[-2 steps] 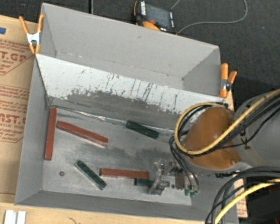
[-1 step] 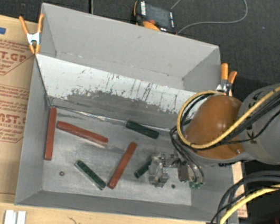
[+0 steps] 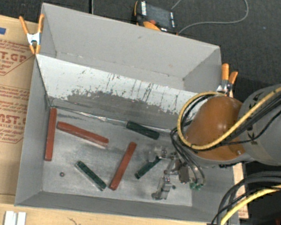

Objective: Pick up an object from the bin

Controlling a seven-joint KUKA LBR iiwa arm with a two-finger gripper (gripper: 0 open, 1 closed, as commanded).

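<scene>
Orange-capped arm, end effector beside green stick

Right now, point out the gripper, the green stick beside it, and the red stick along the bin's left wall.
gripper (image 3: 164, 186), camera view, on its metal end.
nearby green stick (image 3: 146, 168), camera view, at mid-length.
left red stick (image 3: 50, 135), camera view, at mid-length.

On my remote monitor, a slanted red-brown stick anchors the scatter. Just beside its lower end lies a dark green stick. Up and to its left I see a second red-brown stick lying crosswise, and farther left a third red-brown stick pointing up the frame. Above its upper end rests another dark green stick. Far above it sits a black-and-orange device.
</scene>
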